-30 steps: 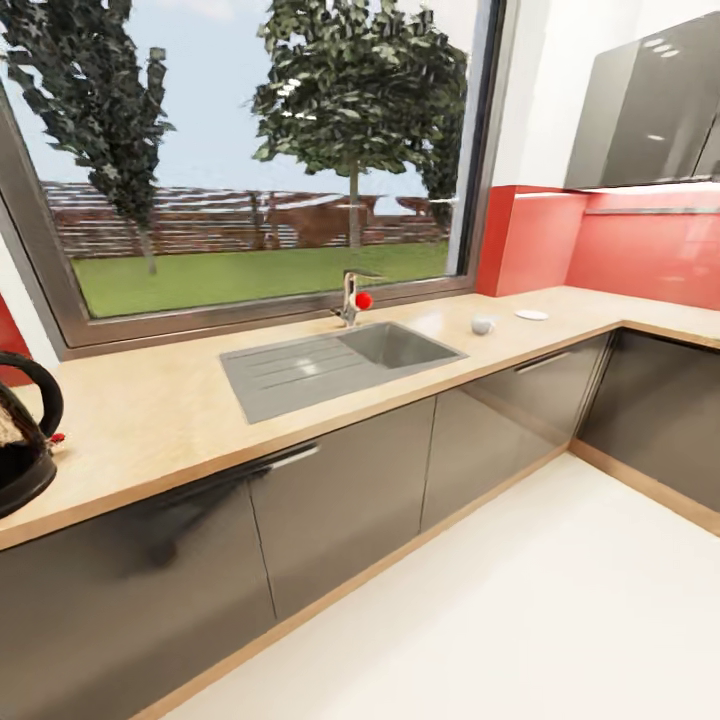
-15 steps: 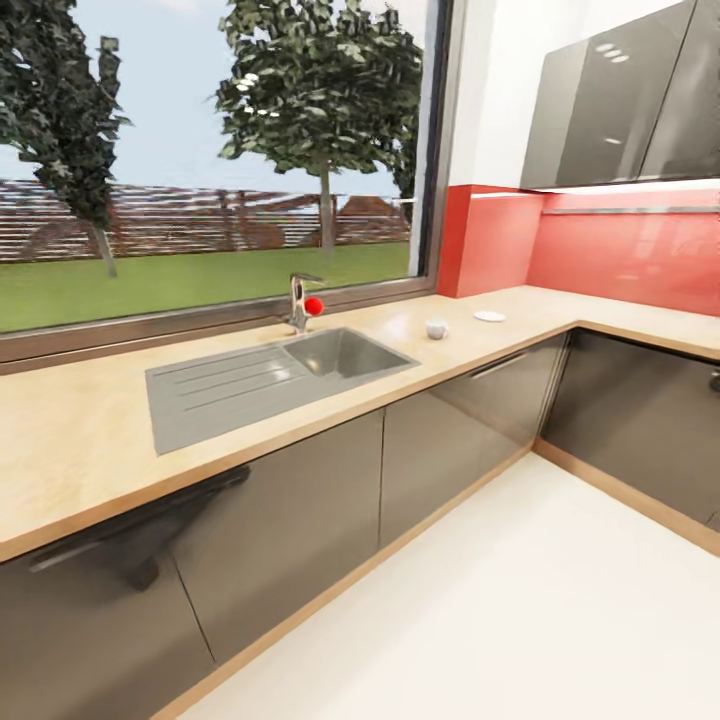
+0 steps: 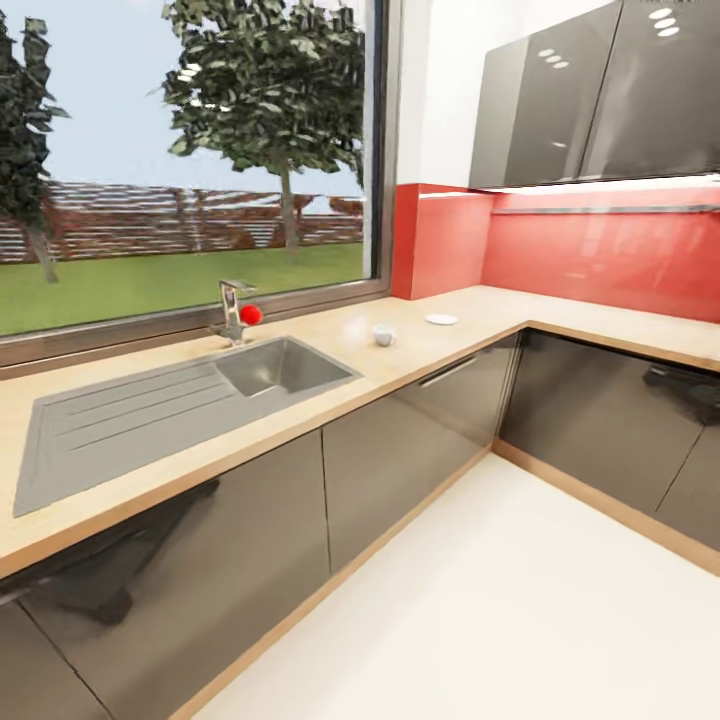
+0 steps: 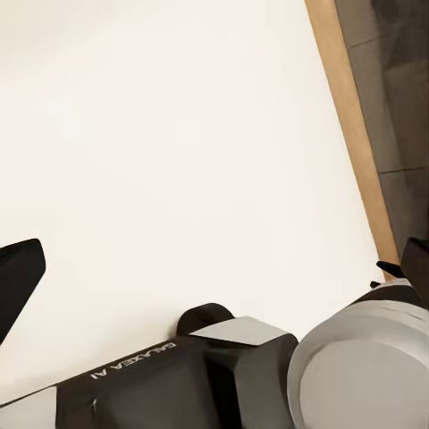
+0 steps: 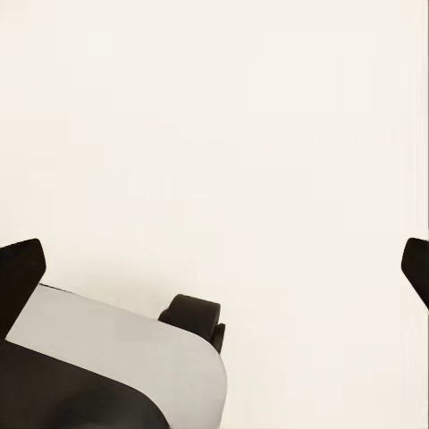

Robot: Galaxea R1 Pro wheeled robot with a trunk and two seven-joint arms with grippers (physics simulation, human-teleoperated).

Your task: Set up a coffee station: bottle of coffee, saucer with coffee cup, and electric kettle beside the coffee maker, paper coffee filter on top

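On the light wood-grain countertop (image 3: 300, 400), a small white coffee cup (image 3: 383, 335) stands to the right of the sink. The white saucer (image 3: 441, 319) lies a little farther right, near the corner and apart from the cup. The coffee maker, bottle of coffee, paper coffee filter and electric kettle are out of view. In the left wrist view my left gripper (image 4: 214, 268) is open over the pale floor, with dark fingertips (image 4: 18, 277) at the picture's edges. My right gripper (image 5: 217, 268) is open too, holding nothing above the floor.
A steel sink (image 3: 280, 365) with a drainboard and a faucet (image 3: 233, 310) with a red knob sit under the window. Dark glossy cabinets (image 3: 400, 460) run below the counter, which turns a corner at the right. Wall cabinets (image 3: 590, 100) hang above the red backsplash. Pale floor (image 3: 520, 620) lies ahead.
The head camera has swung to the right, so the counter, sink, cup and saucer slide left in the picture. The kettle seen at the left edge a second ago is out of frame.
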